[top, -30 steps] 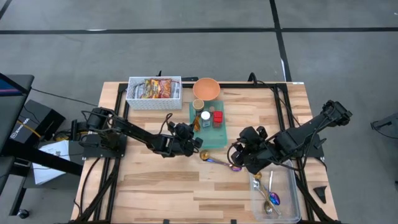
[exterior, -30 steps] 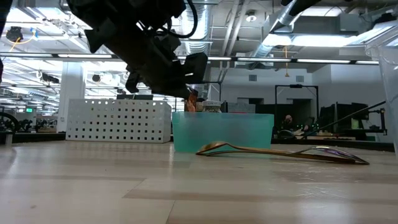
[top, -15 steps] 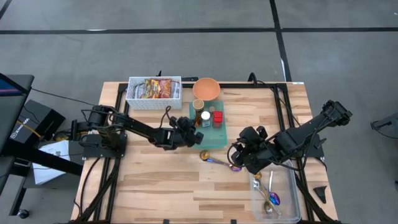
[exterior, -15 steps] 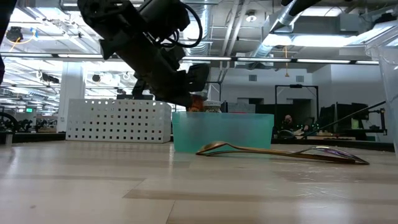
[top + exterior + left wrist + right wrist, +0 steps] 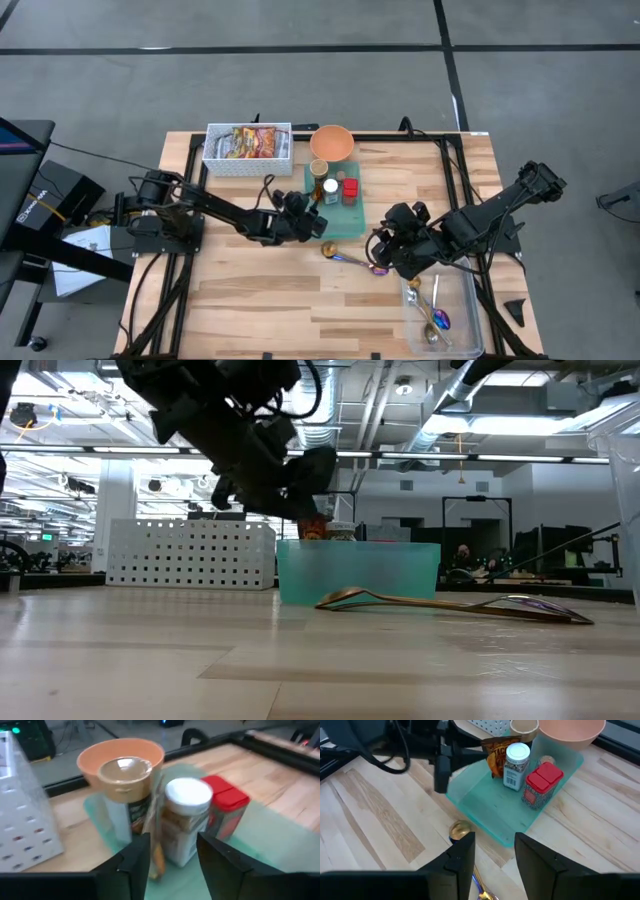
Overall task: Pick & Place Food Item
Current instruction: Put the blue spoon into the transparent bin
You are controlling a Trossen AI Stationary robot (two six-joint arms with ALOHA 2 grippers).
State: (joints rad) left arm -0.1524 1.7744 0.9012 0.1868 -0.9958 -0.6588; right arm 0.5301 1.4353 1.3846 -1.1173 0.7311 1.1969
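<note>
Two dark arms work over one tabletop. One teal tray carries one white-capped jar, one red-lidded jar, one tan-lidded container and one orange packet. One orange bowl, one white basket, one clear bin and one gold spoon are also there.

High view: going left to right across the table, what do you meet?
White basket → left gripper → teal tray → spoon → right gripper → clear bin.
</note>
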